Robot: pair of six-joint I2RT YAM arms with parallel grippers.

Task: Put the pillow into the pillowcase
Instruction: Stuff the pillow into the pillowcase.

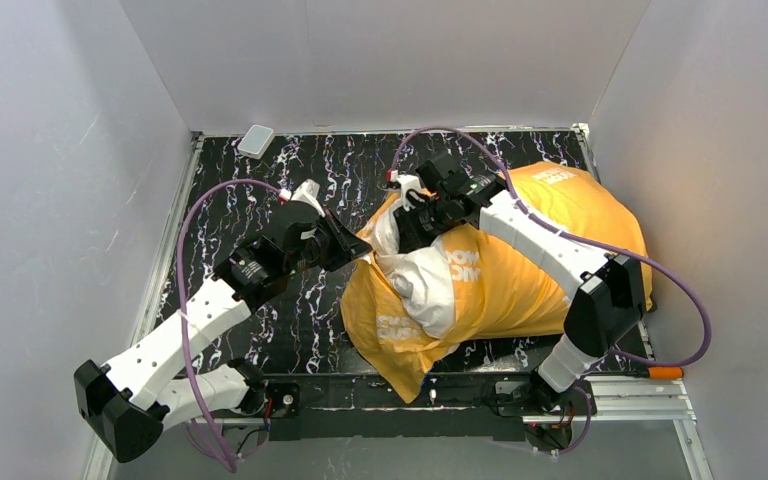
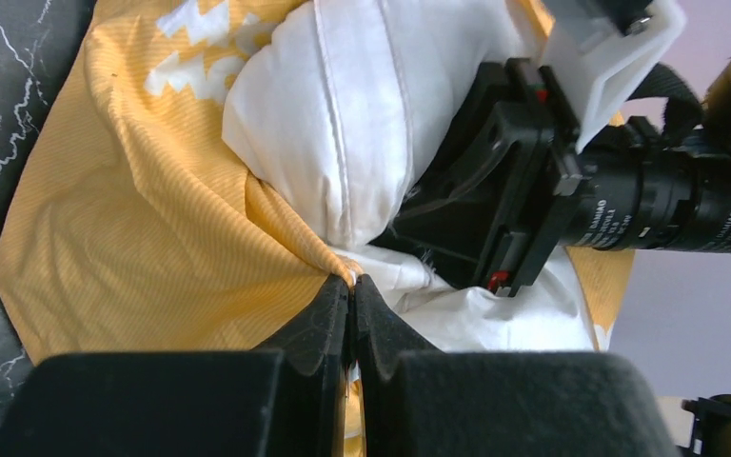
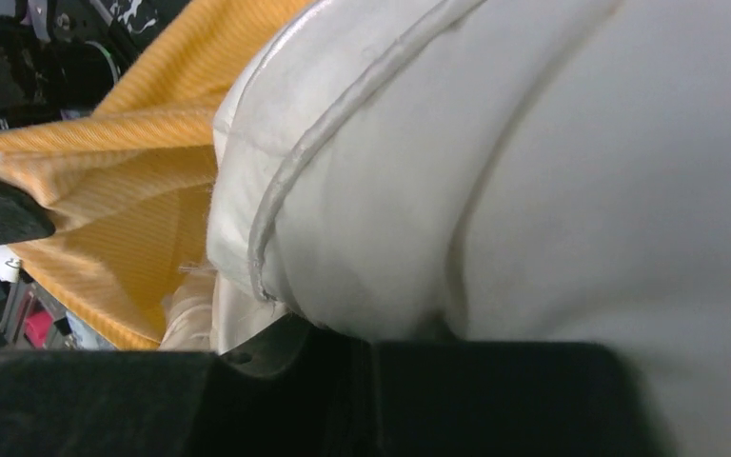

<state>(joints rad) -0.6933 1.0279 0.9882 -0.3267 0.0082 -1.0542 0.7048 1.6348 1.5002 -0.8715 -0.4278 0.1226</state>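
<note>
Well, the pillow lies on the right half of the black marbled worktop, most of it inside the pillowcase. The case shows its orange-yellow side with white lettering and reaches from the near edge toward the far right corner. Only one plump white end bulges out of the case's mouth, facing the middle of the worktop. The left gripper has its fingers pressed tight together on the rim of the orange cloth, right where it meets the white fabric. The right gripper is pushed into the exposed end of the pillow from the far side. Its fingertips are sunk in the folds, so I cannot tell whether they pinch the fabric or merely press on it. In its own wrist view the seamed white bulge fills nearly everything. A small pale flat block sits at the far left corner, well apart.
</note>
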